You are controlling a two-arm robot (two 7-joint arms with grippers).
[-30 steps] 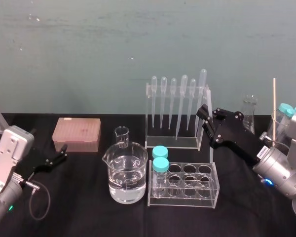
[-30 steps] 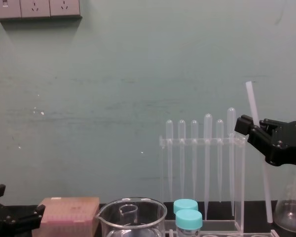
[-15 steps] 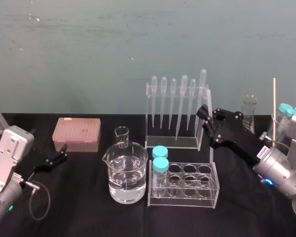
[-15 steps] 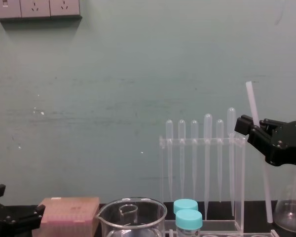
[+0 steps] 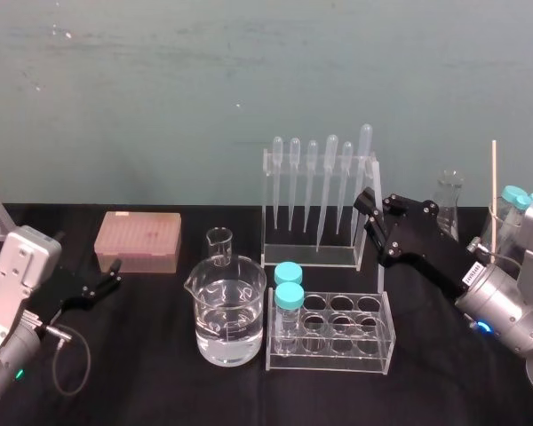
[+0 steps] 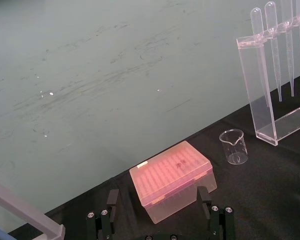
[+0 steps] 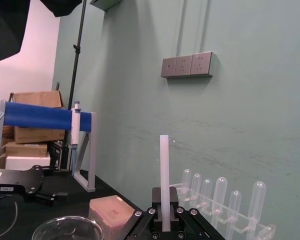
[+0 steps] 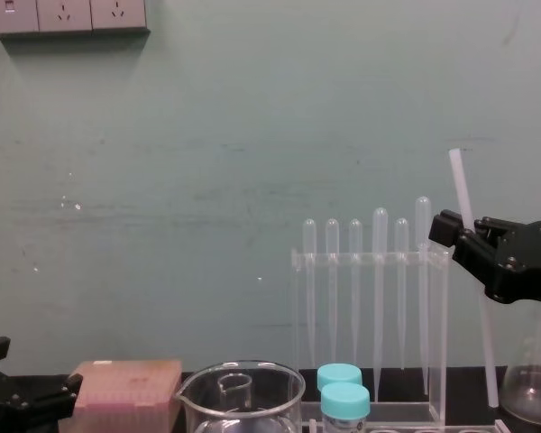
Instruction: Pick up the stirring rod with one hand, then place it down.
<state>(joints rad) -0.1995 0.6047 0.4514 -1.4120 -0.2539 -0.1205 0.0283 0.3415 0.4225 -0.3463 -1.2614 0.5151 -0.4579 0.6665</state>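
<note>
The stirring rod (image 8: 464,194) is a whitish translucent stick, held nearly upright just right of the pipette rack (image 8: 370,259). My right gripper (image 8: 460,236) is shut on the rod's upper part; the right wrist view shows the rod (image 7: 164,170) rising from between the closed fingers (image 7: 153,195). The rod's lower end hangs near the table beside the rack's base; I cannot tell whether it touches. In the head view the right gripper (image 5: 367,202) sits at the rack's right end. My left gripper (image 5: 102,286) rests parked at the table's left, open, facing the pink tip box (image 6: 172,177).
A large beaker of water (image 5: 226,311) and a small beaker (image 5: 219,244) stand mid-table. In front of the pipette rack is a clear tube rack (image 5: 338,333) with two teal-capped tubes. A conical flask (image 5: 449,200) and a beaker holding a thin tan stick (image 5: 494,191) are at the right.
</note>
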